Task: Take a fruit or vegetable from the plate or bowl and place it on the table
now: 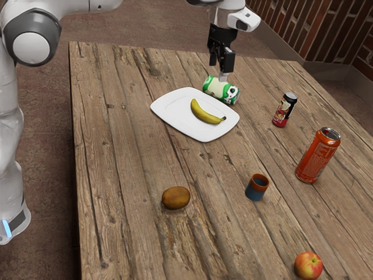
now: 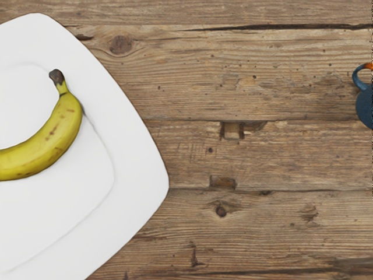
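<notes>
Soft even light, faint blurry-edged shadows, dim brown floor

On the flat brown wooden bench, a curved yellow banana lies on a squarish white plate, beside a green-and-white cylindrical can.

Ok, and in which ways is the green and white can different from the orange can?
The green and white can lies on its side, while the orange can stands upright. The green and white can is right by the plate; the orange can stands well away from it. Both are on the wooden table.
</notes>
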